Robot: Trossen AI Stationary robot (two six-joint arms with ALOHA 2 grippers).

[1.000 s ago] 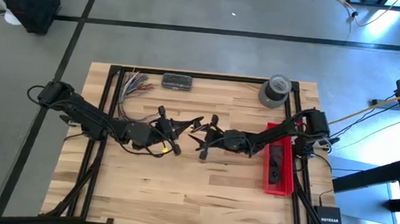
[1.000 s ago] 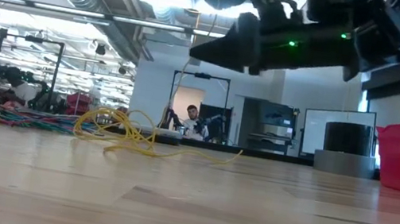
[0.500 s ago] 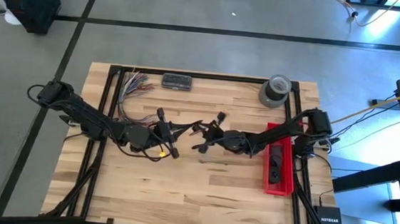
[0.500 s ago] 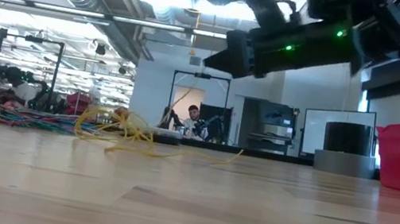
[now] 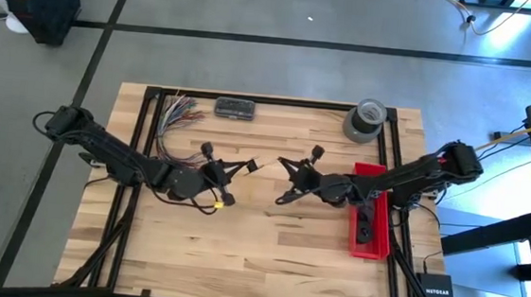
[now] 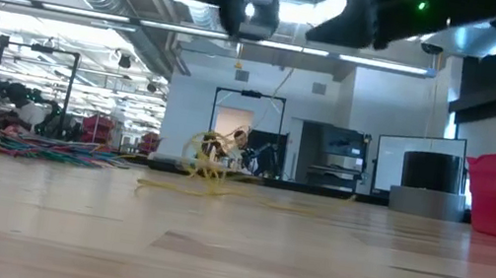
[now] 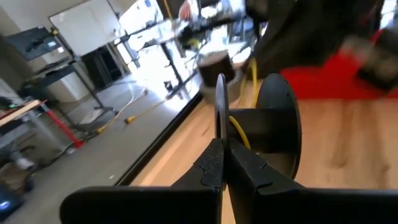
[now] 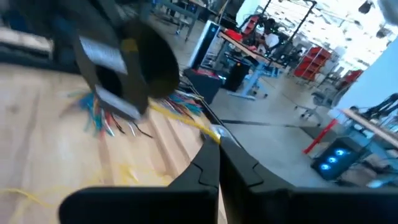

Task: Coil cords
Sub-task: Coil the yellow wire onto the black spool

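A thin yellow cord (image 8: 184, 119) runs between my two grippers above the middle of the table. My left gripper (image 5: 253, 165) is shut on the rim of a black spool and points toward the right edge. My right gripper (image 5: 281, 162) faces it, shut on the cord. In the low view the rest of the cord (image 6: 210, 161) hangs in a small tangle, and its lower strands (image 6: 239, 197) lie on the wood. A yellow bit of it (image 5: 216, 202) shows below the left gripper. My left gripper pinches the rim of the black spool between its two shut fingers, level, from the table's left. The cord comes out beside the fingertips (image 7: 240, 134). My right gripper pinches the cord close to its pale end (image 8: 215, 132) between its two fingers, level, from the table's right. From there the cord runs nearly straight to the left gripper, clear of the table.
A bundle of multicoloured wires (image 5: 178, 113) lies at the far left, with a dark flat box (image 5: 235, 108) beside it. A grey tape roll (image 5: 365, 118) stands at the far right, and a red bin (image 5: 369, 214) sits under the right arm. Black frame rails (image 5: 148, 130) run along both sides.
My right gripper has shut on the cord and drawn back toward the table's right edge. The cord's tangle on the table has been dragged toward the right and pulled up into a tighter, taller bunch. My left gripper stays shut and has kept almost in place.
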